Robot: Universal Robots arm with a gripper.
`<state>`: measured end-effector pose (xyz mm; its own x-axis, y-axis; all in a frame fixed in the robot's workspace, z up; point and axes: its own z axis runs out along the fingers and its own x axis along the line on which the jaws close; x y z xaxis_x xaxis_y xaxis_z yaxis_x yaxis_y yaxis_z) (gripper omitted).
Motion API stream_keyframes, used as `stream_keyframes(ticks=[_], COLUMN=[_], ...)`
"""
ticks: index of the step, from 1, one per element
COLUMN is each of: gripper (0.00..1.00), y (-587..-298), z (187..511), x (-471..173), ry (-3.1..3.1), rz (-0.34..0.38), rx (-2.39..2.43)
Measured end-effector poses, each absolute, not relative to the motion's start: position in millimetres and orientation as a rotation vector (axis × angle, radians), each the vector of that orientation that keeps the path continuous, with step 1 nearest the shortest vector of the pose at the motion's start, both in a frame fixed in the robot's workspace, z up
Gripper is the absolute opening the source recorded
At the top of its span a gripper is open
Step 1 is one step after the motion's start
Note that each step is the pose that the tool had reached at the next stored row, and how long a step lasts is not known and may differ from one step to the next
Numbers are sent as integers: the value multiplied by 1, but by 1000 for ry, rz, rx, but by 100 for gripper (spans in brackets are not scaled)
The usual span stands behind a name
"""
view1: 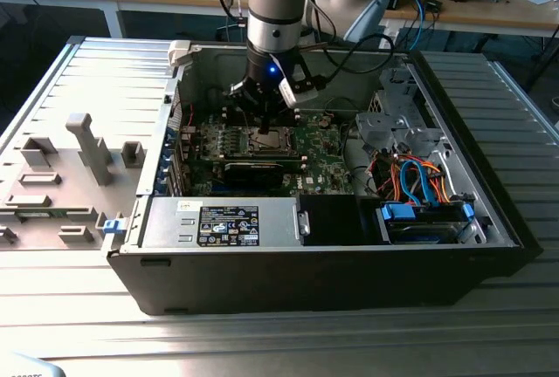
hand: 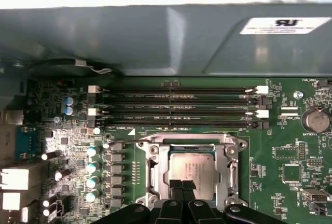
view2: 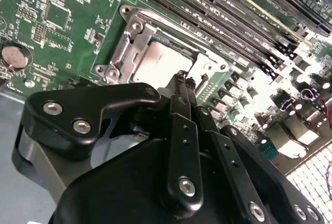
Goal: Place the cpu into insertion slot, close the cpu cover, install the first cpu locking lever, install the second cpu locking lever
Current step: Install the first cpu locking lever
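Hovering at the cpu cover's (hand: 228, 168) edge, gripper (hand: 182, 186) fingers pressed together, empty; cpu (hand: 192, 169) seated in socket.

Dim case interior; glare whitens the motherboard (view2: 290, 79) edge, exterior view soft.

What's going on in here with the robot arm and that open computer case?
A single robot arm is reaching down into an open computer case and working at the processor socket on the motherboard. The cpu already sits in the socket, and the cpu cover lies down around it. The gripper is right at the socket's edge, its fingertips pressed together, with nothing visibly held between them.
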<state>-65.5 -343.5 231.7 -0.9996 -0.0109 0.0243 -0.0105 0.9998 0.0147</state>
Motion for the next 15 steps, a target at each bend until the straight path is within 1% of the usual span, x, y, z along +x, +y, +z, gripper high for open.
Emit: stream_keyframes(ticks=[15], gripper=[11], y=[-344], z=[232], x=[-67], ry=[-3142], rz=[-20], rx=[17])
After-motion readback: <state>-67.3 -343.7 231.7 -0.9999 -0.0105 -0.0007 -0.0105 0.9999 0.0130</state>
